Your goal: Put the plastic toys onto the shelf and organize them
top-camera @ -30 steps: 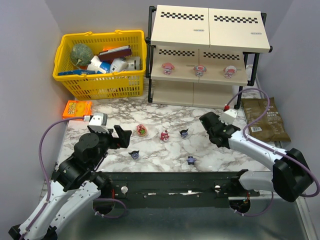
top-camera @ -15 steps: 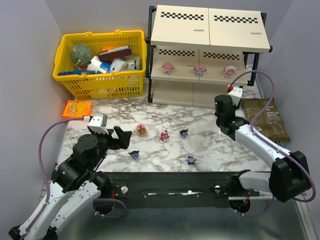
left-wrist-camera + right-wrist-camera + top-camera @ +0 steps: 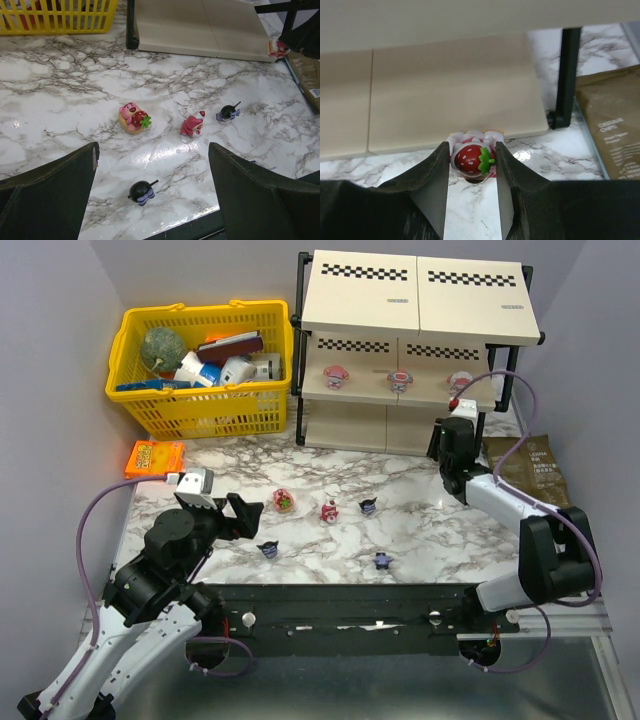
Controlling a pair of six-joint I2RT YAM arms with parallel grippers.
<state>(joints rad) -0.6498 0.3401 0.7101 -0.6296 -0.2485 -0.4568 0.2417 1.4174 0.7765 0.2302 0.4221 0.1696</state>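
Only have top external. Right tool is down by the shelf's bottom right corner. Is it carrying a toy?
Observer: Yes. Right wrist shows the right tool shut on a strawberry toy, a finger on each side.
Operator: Over the bottom board yet?
Observer: No. The toy is just in front of the bottom board edge, over marble.
Operator: Left tool?
Observer: Left wrist shows the left tool open and empty, a dark toy lying between its fingers.
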